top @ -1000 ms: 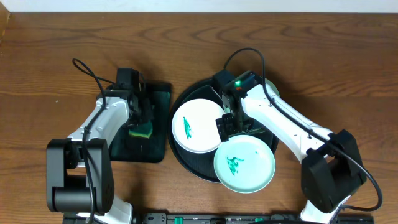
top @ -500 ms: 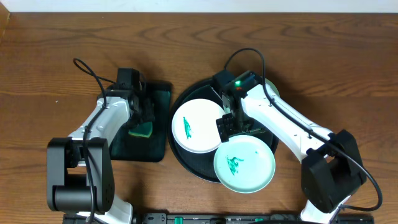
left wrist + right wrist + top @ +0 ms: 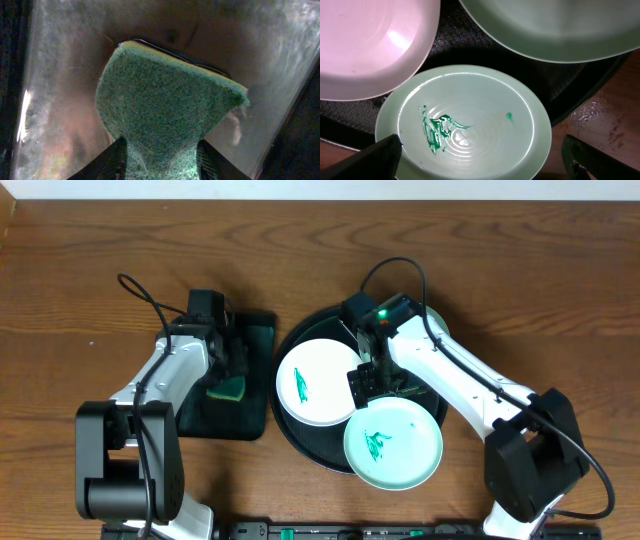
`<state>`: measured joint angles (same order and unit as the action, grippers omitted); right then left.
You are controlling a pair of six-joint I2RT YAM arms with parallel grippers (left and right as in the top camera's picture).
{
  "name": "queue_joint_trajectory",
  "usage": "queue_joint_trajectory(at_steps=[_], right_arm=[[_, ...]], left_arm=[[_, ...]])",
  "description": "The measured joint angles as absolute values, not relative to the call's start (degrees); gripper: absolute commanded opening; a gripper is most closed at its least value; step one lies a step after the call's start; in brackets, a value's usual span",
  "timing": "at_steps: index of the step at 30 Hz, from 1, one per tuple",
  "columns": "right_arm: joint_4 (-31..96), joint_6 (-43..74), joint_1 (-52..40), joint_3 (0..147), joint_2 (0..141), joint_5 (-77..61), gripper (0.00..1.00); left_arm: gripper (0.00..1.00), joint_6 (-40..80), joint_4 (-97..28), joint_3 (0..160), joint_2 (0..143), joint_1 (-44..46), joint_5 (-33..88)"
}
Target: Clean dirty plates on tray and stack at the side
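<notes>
Right wrist view: the right gripper [image 3: 485,165] hangs with its jaws spread wide and nothing between them, a fingertip in each lower corner of the frame. Right under it lies a mint plate [image 3: 480,110] with a green smear [image 3: 435,130] left of its middle. Up and to the left sits the white plate [image 3: 370,45], its edge lapping over the mint one; a second mint plate [image 3: 555,25] fills the upper right. All three rest on the black tray [image 3: 572,85], and the lower mint plate juts past the tray's rim toward the table [image 3: 605,125].

In the left wrist view the left gripper [image 3: 160,162] pinches a green sponge [image 3: 170,105] at its narrow end, over the small tray [image 3: 60,100].

From where I stand the plates look light, stiff and glossy. I would guess they are slick under metal fingers, more so where the smear is wet, and apt to chip if dropped. They are too shallow to take from above. The raised edge is the place to grip, one finger inside and one under. The lower mint plate offers the best hold, on the part that overhangs the tray. The sponge is soft and will squash.
</notes>
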<state>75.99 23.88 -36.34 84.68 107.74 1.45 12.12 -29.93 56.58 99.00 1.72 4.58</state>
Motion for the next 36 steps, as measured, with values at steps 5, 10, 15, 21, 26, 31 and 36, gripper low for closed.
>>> queue_joint_trajectory(at_steps=[5,10,15,21,26,31,36], right_arm=[[75.99,23.88,-36.34,84.68,107.74,1.45,0.99],[76.01,23.88,-36.34,84.68,107.74,1.45,0.99],[76.05,23.88,-36.34,84.68,107.74,1.45,0.99],[76.2,23.88,-36.34,84.68,107.74,1.45,0.99],[76.25,23.88,-36.34,84.68,107.74,1.45,0.99],[75.99,23.88,-36.34,84.68,107.74,1.43,0.99],[74.3,23.88,-36.34,84.68,107.74,1.45,0.99]], left_arm=[[0.39,12.12,-29.8,56.58,99.0,1.72,4.58],[0.36,12.12,-29.74,56.6,99.33,1.72,4.58],[0.23,12.01,-29.52,56.6,100.38,1.72,4.32],[0.07,12.01,-29.69,56.6,100.42,1.58,3.66],[0.07,12.16,-30.0,56.6,100.18,1.58,3.49],[0.07,12.16,-33.3,56.49,97.06,1.72,2.74],[0.07,12.78,-38.46,55.9,88.4,2.83,-3.2]])
